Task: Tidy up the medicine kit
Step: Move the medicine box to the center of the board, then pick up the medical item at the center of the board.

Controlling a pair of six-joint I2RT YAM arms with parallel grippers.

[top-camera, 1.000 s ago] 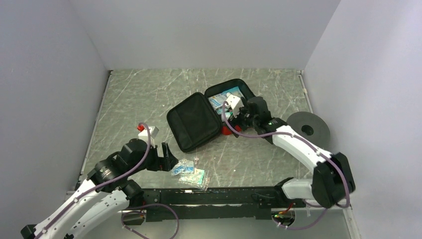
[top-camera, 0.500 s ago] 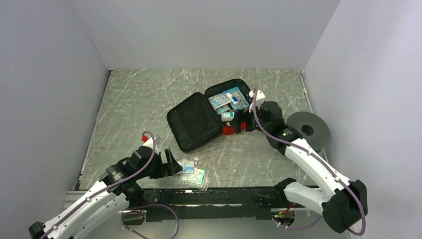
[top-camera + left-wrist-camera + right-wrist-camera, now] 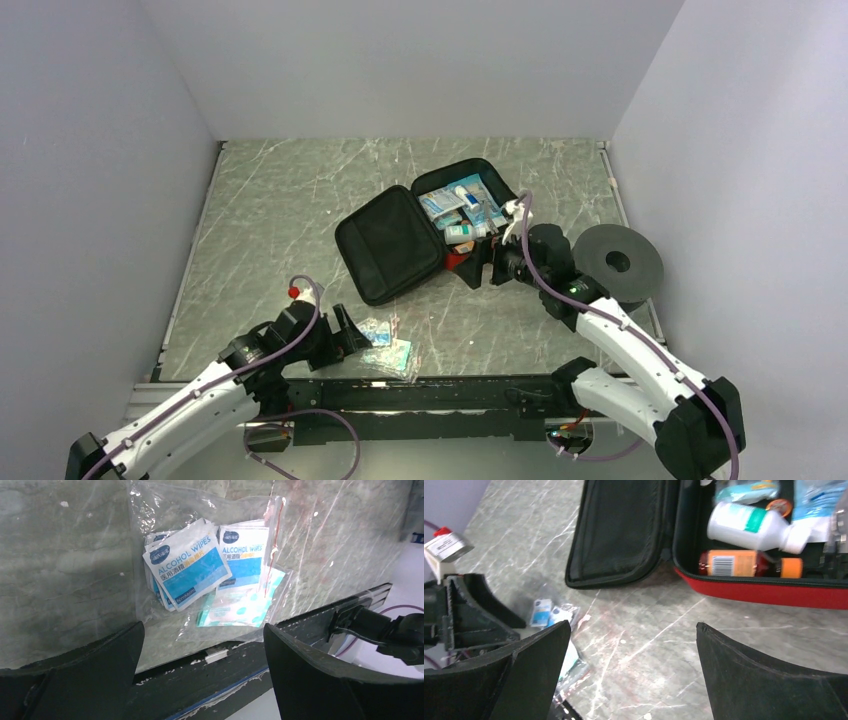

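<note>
The red medicine kit [image 3: 455, 262] lies open mid-table, its black lid [image 3: 390, 245] flat to the left and its base holding bottles and packets. In the right wrist view its red wall [image 3: 774, 592] shows, with a white bottle [image 3: 754, 527] and an orange bottle [image 3: 734, 563] inside. A clear bag of alcohol wipes [image 3: 385, 345] lies near the front edge; it also shows in the left wrist view [image 3: 210, 575]. My left gripper [image 3: 345, 328] is open and empty, just left of the bag. My right gripper [image 3: 485, 265] is open and empty, beside the kit's near right corner.
A grey round disc [image 3: 620, 262] lies at the right, behind the right arm. A black rail [image 3: 420, 395] runs along the table's front edge, just below the bag. Grey walls close in the left, back and right.
My right gripper has drawn back out of the kit toward the front right, leaving the contents uncovered. My left gripper has moved lower and right, closer to the bag of wipes.
</note>
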